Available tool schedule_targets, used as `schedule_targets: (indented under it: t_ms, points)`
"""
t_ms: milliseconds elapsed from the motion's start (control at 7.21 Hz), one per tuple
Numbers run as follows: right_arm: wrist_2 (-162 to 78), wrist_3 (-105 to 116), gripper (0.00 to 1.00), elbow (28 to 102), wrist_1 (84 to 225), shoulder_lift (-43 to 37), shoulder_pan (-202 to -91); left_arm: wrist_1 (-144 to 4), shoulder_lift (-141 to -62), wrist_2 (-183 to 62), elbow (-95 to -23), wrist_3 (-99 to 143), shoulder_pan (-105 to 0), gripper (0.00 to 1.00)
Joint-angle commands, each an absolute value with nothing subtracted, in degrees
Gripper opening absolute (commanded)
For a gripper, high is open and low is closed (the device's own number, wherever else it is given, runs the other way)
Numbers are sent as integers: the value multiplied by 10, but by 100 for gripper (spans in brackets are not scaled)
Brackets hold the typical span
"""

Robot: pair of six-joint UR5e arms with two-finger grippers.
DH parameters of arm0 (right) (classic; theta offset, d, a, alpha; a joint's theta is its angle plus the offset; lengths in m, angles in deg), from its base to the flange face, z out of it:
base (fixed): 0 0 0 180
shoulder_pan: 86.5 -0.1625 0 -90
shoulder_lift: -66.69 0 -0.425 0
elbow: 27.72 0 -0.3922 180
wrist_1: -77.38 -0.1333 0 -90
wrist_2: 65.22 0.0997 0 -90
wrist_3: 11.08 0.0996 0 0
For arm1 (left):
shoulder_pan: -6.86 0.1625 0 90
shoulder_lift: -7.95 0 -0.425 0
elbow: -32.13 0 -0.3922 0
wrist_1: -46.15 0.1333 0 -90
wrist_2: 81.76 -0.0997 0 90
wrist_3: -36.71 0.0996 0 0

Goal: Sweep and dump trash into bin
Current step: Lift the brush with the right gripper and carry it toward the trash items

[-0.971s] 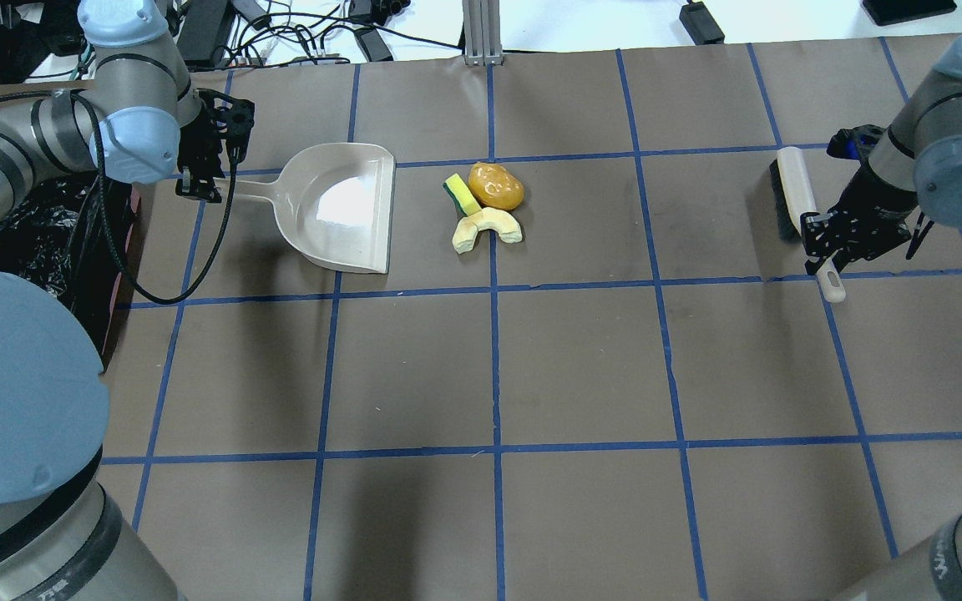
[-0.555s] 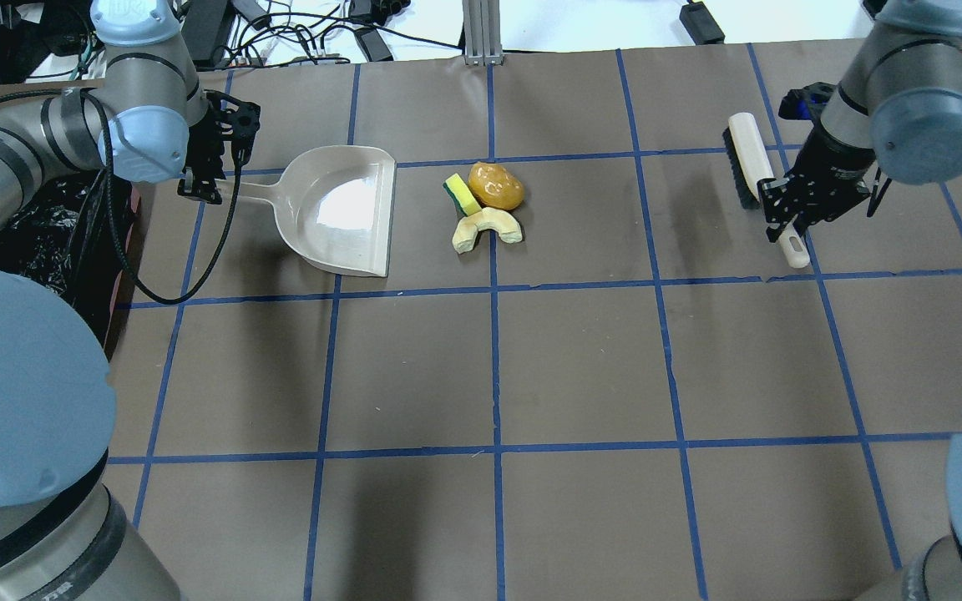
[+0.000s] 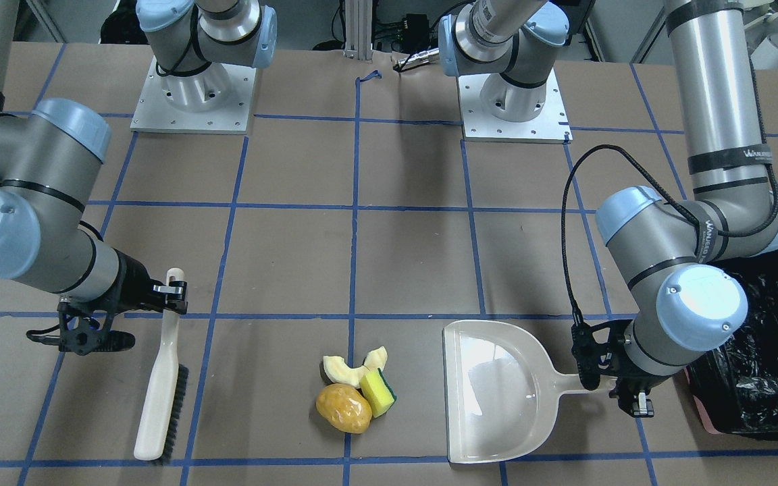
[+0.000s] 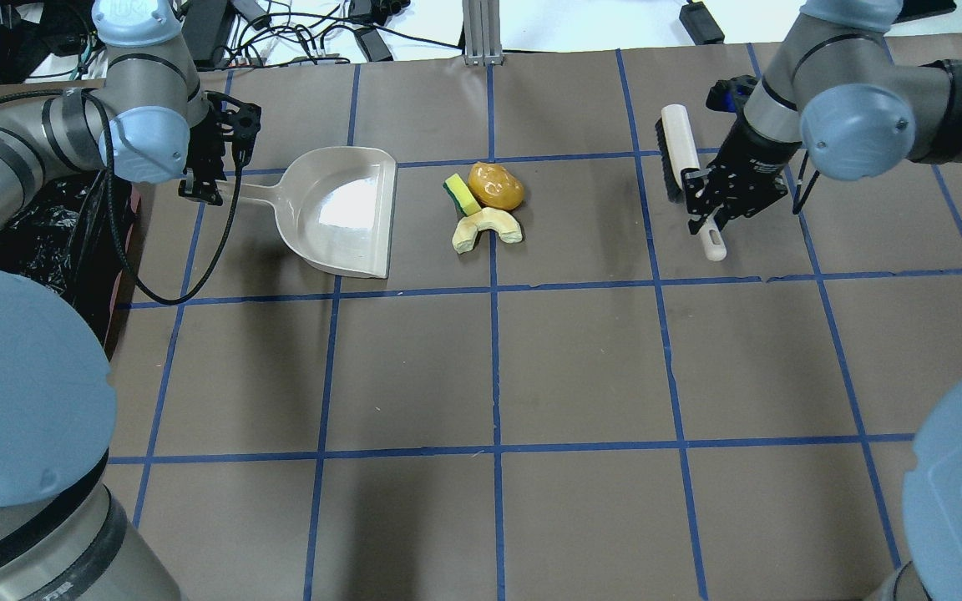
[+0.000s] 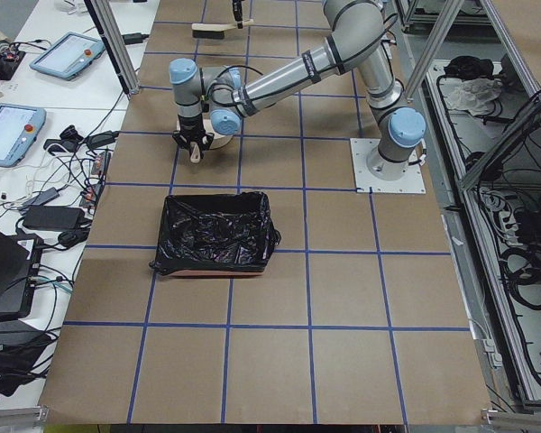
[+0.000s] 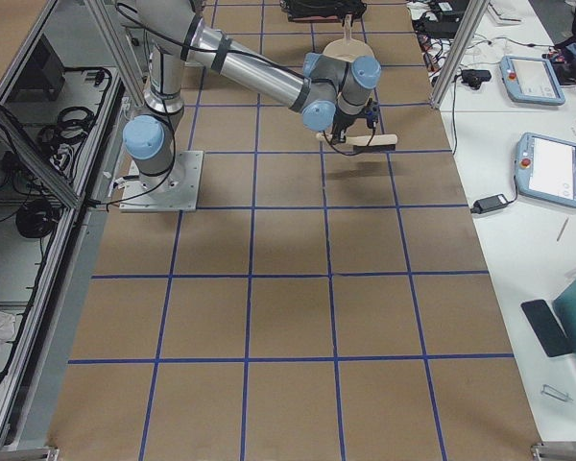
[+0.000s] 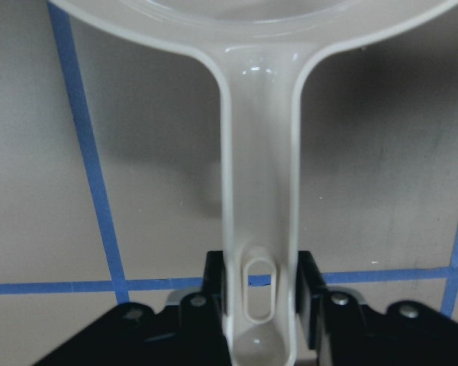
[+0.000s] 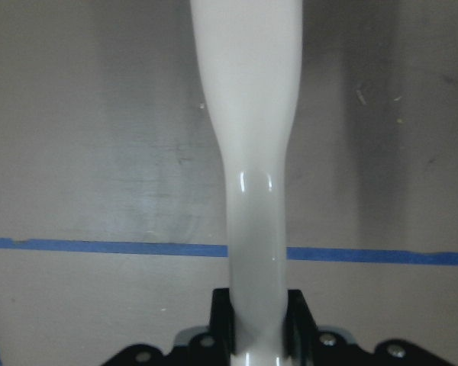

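Observation:
The trash lies in a small heap mid-table: an orange lump (image 4: 495,185), a yellow-green sponge (image 4: 462,194) and pale peel slices (image 4: 488,227). To its left rests the beige dustpan (image 4: 339,209), mouth facing the heap, with my left gripper (image 4: 210,179) shut on its handle (image 7: 259,198). My right gripper (image 4: 708,210) is shut on the handle of a cream brush (image 4: 677,154), which hangs right of the heap with a clear gap between them. The bin (image 4: 38,242), lined with black plastic, stands at the table's left edge behind the left arm.
Brown paper with blue tape lines covers the table (image 4: 581,359). Cables and power bricks (image 4: 297,33) lie beyond the far edge. The two arm bases (image 3: 193,88) are bolted at the robot's side.
The right arm has carried the brush leftward and a little farther forward, toward the trash. The left gripper and dustpan have barely shifted.

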State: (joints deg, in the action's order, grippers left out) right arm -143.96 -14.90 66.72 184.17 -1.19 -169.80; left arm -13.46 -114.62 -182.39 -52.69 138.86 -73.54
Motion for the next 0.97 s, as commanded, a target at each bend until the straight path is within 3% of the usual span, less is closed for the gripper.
schedule_targets:
  t_ms: [0,833]
  points:
    - [-1389,-35,0,664,1850,9,-1748,-135,-1147,-1825,-527,1388,-736,11]
    - [-1386,107,0,658,1858,14,-1854,-140,-1146,-1825,-527,1388,-736,11]
